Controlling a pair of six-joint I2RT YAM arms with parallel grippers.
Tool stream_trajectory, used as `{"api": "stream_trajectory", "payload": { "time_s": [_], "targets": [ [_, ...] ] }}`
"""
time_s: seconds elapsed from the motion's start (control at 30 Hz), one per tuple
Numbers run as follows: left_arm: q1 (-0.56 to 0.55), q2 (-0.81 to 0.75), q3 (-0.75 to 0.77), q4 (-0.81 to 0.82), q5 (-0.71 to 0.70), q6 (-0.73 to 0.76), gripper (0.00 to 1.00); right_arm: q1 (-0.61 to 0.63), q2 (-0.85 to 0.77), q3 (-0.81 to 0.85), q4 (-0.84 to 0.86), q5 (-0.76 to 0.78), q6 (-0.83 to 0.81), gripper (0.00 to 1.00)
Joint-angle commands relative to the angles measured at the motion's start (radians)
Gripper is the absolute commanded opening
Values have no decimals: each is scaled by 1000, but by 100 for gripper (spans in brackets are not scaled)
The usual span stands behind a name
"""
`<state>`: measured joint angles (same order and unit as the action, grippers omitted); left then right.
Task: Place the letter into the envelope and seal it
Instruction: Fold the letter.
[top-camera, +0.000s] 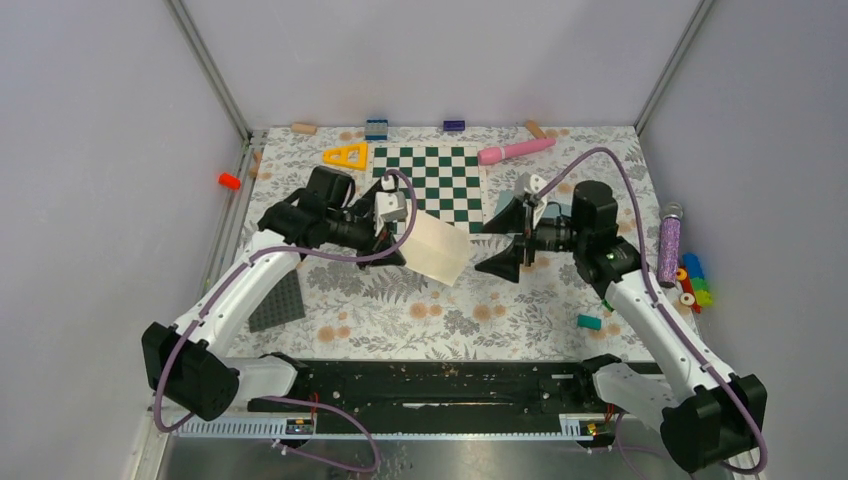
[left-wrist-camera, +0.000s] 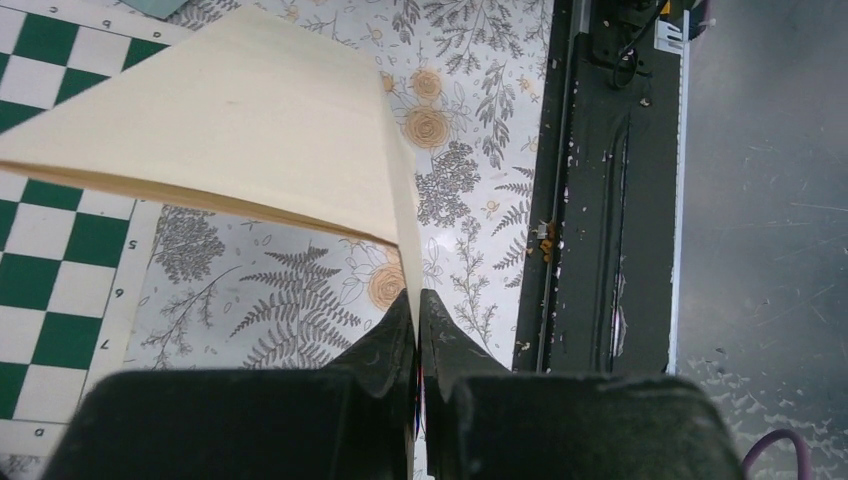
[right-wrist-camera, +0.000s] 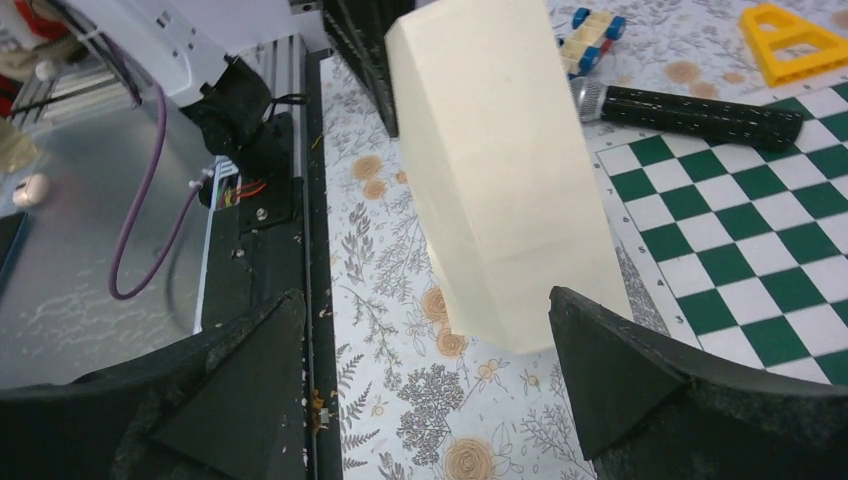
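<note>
My left gripper (left-wrist-camera: 415, 300) pinches the letter (top-camera: 438, 250) at one end and holds it above the surface. Its long axis points toward my right gripper (top-camera: 507, 240), which is spread wide near the free end.

- Green-and-white chessboard (top-camera: 428, 185) sits far middle on the flowery table cover (top-camera: 400, 320).
- Yellow triangle (top-camera: 347, 155) is just left of it, and a pink stick (top-camera: 515, 150) lies by its far right corner.
- Dark grey studded plate (top-camera: 278, 300) is on the near left.
- Glittery purple tube (top-camera: 668, 245) lies at the right edge, with a heap of coloured pegs (top-camera: 692, 283) just nearer.
- Little teal block (top-camera: 589, 321) is on the near right.
- Orange peg (top-camera: 229, 181) sits off the cover, far left.
</note>
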<state>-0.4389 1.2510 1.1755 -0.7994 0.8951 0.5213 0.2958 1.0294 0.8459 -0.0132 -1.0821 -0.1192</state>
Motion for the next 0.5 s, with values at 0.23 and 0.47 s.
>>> {"api": "stream_trajectory", "payload": {
  "time_s": [0.23,0.47],
  "targets": [
    [-75,60,31,-11,-5,-1,0,179,52,-19,-75,90,-227,100],
    [-85,67,30,-12,21,3,0,253,98,-9,-113,207,-295,97]
  ]
}}
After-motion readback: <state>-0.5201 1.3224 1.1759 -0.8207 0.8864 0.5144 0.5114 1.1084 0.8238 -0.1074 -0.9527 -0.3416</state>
